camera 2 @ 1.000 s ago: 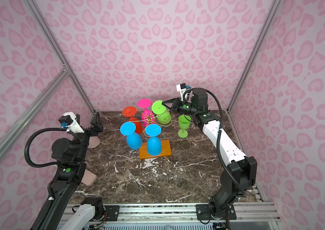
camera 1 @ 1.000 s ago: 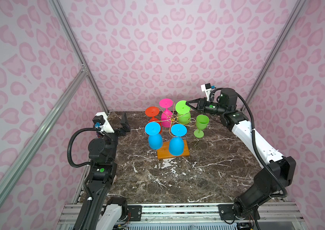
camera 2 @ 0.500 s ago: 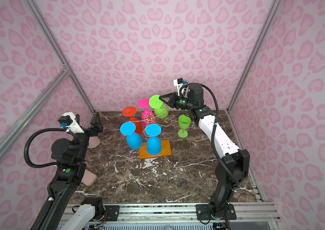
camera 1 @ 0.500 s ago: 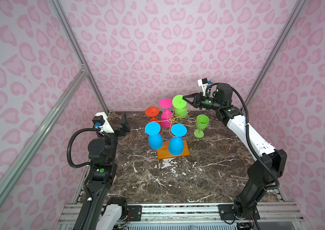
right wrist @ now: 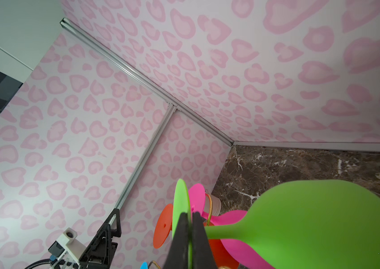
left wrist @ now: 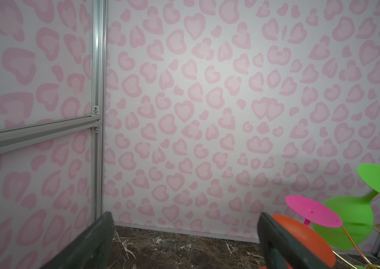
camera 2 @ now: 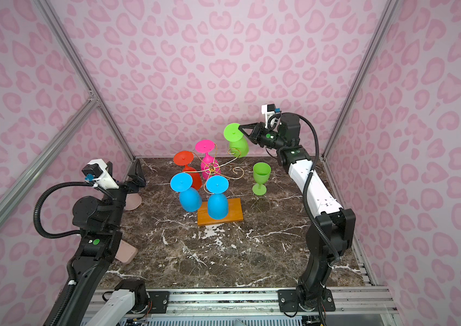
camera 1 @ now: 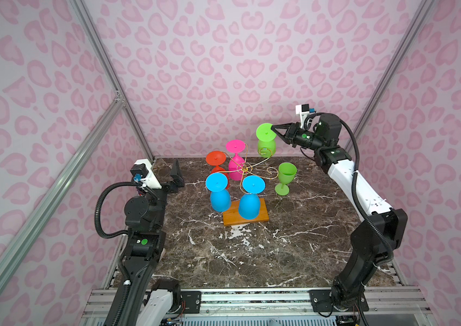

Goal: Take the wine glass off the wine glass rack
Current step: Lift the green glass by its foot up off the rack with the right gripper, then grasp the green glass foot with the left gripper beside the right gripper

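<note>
The wine glass rack [camera 1: 242,168] is a gold wire stand on an orange-brown wooden base [camera 1: 261,216] [camera 2: 236,214] at mid-table. A green wine glass [camera 1: 266,141] [camera 2: 237,142] hangs upside down and tilted above the rack's back right scroll arm. My right gripper [camera 1: 273,129] [right wrist: 190,217] is shut on the rim of its foot disc [right wrist: 180,205]. Pink [camera 1: 235,146], orange [camera 1: 216,158] and two blue [camera 1: 216,183] glasses hang upside down on the rack. My left gripper [left wrist: 184,244] is open and empty at the table's left.
A second green glass [camera 1: 286,176] [camera 2: 261,175] stands upright on the marble table right of the rack. Two pinkish-beige things [camera 2: 133,201] [camera 2: 126,252] lie by the left arm. Patterned walls enclose three sides.
My right gripper has risen with the green glass, carrying it up and away from the rack's arm. The left arm has not moved.
</note>
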Available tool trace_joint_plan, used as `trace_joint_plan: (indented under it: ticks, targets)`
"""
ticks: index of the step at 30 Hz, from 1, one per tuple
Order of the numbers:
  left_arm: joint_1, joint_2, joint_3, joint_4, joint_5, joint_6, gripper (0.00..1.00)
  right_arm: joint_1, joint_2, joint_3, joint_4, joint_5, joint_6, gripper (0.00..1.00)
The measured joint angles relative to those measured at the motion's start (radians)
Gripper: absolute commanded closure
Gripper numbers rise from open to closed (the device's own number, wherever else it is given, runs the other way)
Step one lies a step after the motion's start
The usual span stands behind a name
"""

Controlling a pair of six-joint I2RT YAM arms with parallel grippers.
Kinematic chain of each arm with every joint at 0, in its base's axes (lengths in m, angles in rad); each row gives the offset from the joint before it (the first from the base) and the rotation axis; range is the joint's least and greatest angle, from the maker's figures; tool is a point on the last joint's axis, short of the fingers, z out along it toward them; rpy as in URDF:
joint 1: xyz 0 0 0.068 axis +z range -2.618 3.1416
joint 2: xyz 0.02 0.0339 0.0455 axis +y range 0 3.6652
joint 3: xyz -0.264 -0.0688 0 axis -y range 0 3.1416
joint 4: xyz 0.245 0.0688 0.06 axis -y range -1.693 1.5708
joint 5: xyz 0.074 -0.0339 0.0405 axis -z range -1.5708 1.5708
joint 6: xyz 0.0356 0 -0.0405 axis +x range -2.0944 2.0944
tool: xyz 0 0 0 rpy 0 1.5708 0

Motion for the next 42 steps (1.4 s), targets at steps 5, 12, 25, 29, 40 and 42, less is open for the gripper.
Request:
trace_joint_plan:
  ticks: [5, 12, 25, 29, 40, 42]
  targets:
    - [0.001, -0.011, 0.037, -0.028, 0.036, -0.035, 0.0, -0.046, -0.121, -0.043, -0.002, 0.043, -0.035, 1.0]
    - [0.001, 0.011, 0.198, -0.058, 0.262, -0.193, 0.09, -0.04, -0.294, -0.041, -0.077, 0.108, -0.188, 1.0]
    - [-0.041, 0.285, 0.513, -0.047, 0.796, -0.497, 0.22, 0.099, -0.362, 0.003, -0.134, 0.126, -0.391, 1.0]
    - [-0.098, 0.348, 0.59, -0.047, 0.888, -0.526, 0.24, 0.153, -0.335, 0.026, -0.12, 0.106, -0.43, 1.0]
    - [-0.177, 0.443, 0.648, -0.047, 0.961, -0.583, 0.28, 0.273, -0.273, 0.089, -0.097, 0.059, -0.518, 1.0]
    - [-0.187, 0.452, 0.652, -0.047, 0.966, -0.589, 0.29, 0.29, -0.267, 0.095, -0.095, 0.051, -0.526, 1.0]
